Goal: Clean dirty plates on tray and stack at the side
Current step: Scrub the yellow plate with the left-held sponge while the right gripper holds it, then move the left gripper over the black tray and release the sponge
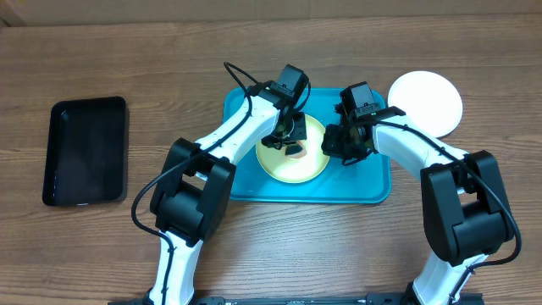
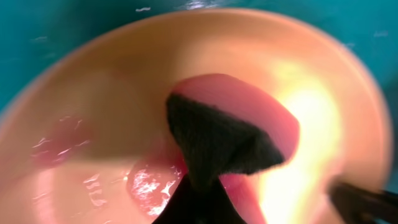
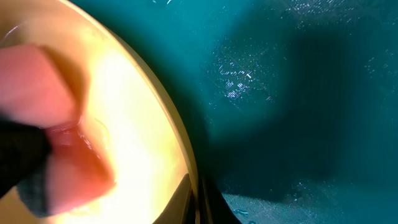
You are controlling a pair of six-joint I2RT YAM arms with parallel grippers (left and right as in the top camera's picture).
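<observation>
The left gripper (image 1: 292,138) is closed on a pink sponge (image 2: 249,112) with a dark pad, pressed into the yellow-green plate (image 1: 296,167), which lies in the middle of the tray (image 1: 373,191). The right gripper (image 1: 343,144) sits at that plate's right rim, probably steadying it, with its jaws shut. This looks like the scrubbing step. Next, the red smears need wiping off, then the plate goes beside the white plate (image 1: 425,102), which lies on the table just right of the tray. Both wrist views are blurred, and no third plate shows.
</observation>
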